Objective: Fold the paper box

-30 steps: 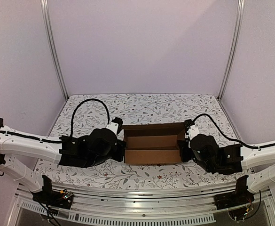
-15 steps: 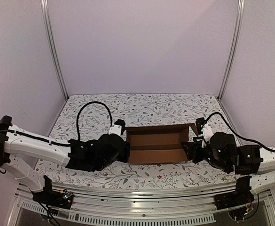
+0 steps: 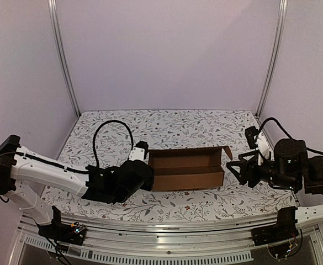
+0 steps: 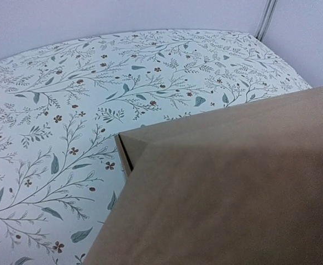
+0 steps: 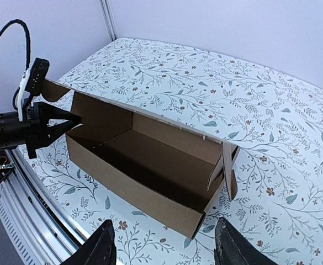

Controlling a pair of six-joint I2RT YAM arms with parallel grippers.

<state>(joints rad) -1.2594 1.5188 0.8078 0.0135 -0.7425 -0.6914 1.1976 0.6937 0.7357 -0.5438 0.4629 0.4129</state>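
Observation:
The paper box (image 3: pixel 186 168) is a brown cardboard tray lying lengthwise mid-table, top open, with its long walls upright. Its right end flaps (image 5: pixel 227 165) stand loose and ajar, and a small ear hangs out and down at the back right corner (image 3: pixel 227 151). My left gripper (image 3: pixel 149 176) is at the box's left end. The right wrist view shows this left gripper (image 5: pixel 75 118) shut to a point against the left end wall. In the left wrist view the cardboard (image 4: pixel 233 187) hides its fingers. My right gripper (image 5: pixel 164 251) is open and empty, off the box's right end with a gap between them.
The table wears a floral cloth (image 3: pixel 172 124) and is closed in by pale walls at the back and sides. A metal rail (image 3: pixel 161 234) runs along the near edge. The left arm's black cable (image 3: pixel 112 124) loops up behind the box's left end.
My right gripper opened and pulled back to the right, away from the box's right end. The left arm reached further right, and the box shifted right with it.

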